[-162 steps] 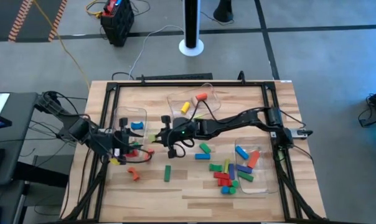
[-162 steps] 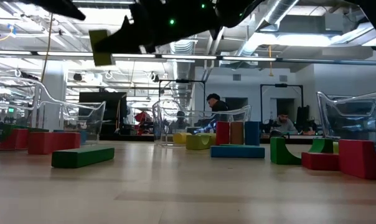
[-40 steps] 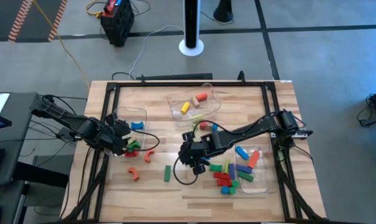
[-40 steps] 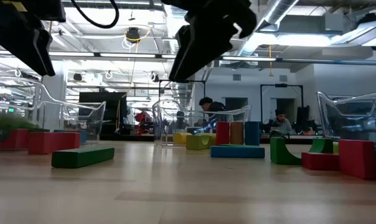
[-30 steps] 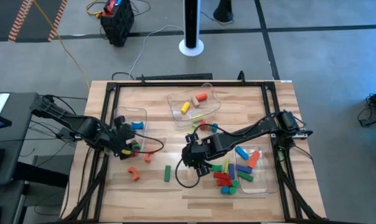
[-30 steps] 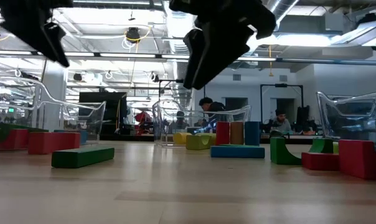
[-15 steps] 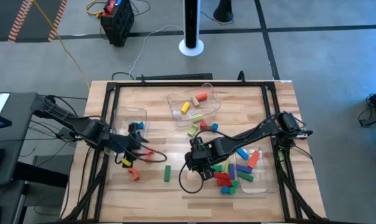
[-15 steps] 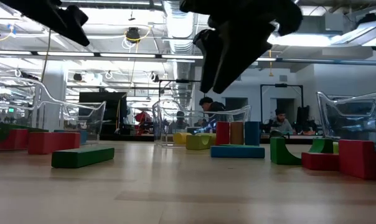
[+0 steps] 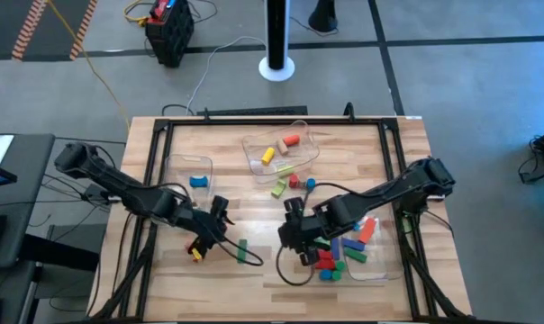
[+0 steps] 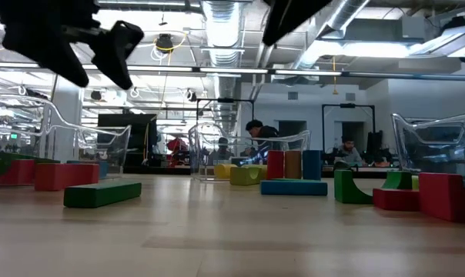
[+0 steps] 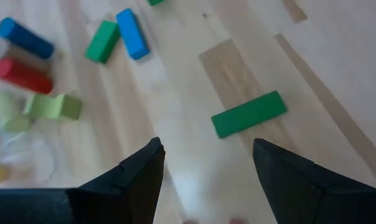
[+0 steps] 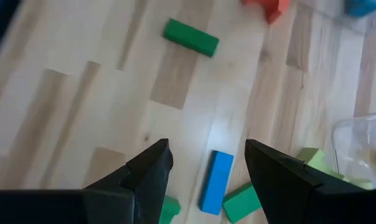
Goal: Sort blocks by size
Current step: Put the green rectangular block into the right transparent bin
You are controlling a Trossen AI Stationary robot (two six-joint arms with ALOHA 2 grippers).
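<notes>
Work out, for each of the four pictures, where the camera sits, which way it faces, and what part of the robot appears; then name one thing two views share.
High view: above the table, looking straight down; both arms show, left gripper and right gripper over the wood.
Low view: at table-top height, looking level across the blocks; dark arm parts overhead.
Left wrist view: on the left arm, looking down between its open fingers.
Right wrist view: likewise, its own open fingers showing.
Shared: the green bar appears in both wrist views.
</notes>
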